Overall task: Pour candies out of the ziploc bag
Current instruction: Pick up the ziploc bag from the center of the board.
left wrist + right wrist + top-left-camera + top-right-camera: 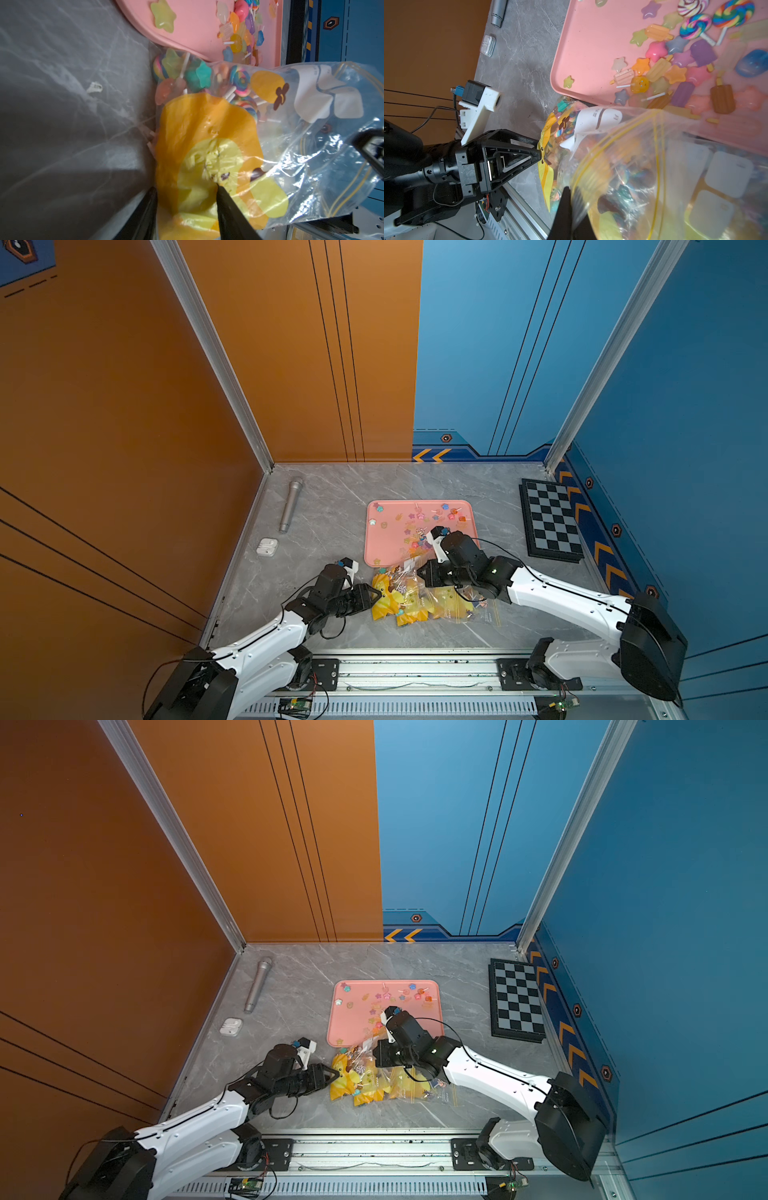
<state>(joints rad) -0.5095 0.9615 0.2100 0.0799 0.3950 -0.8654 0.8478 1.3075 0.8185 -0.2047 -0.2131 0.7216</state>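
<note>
1. The bag (pixel 415 601), clear plastic printed in yellow and orange, lies crumpled on the grey tabletop (pixel 324 497) between the two arms. It is just in front of the near edge of a pink tray (pixel 386 539).
2. The right fingers (pixel 566 193) are pinched together on the bag's clear film, close beside its yellow zip line. This is the end of the bag that reaches the tray's near edge.
3. The left fingers (pixel 535 155) are at the opposite, orange-printed end of the bag, low over the tabletop.
4. In the left wrist view they stand partly apart with the printed plastic lying between them. Whether they press on it or only straddle it cannot be told.
5. Many candies (pixel 675 62) lie loose on the tray, mostly along its far side and right half. They include stars in pink, orange, purple and pale green, swirl lollipops on white sticks and ice-lolly shapes.
6. One pale green star sits alone near the tray's near left corner.
7. Other candies are inside the bag, bunched in the part next to the tray's edge. A teal star and several swirl lollipops show through the plastic in the left wrist view.
8. A silver microphone (pixel 290 504) and a white earbud case (pixel 267 547) lie by the left wall, well apart from the bag.
9. A chessboard (pixel 550 520) lies by the right wall.
</note>
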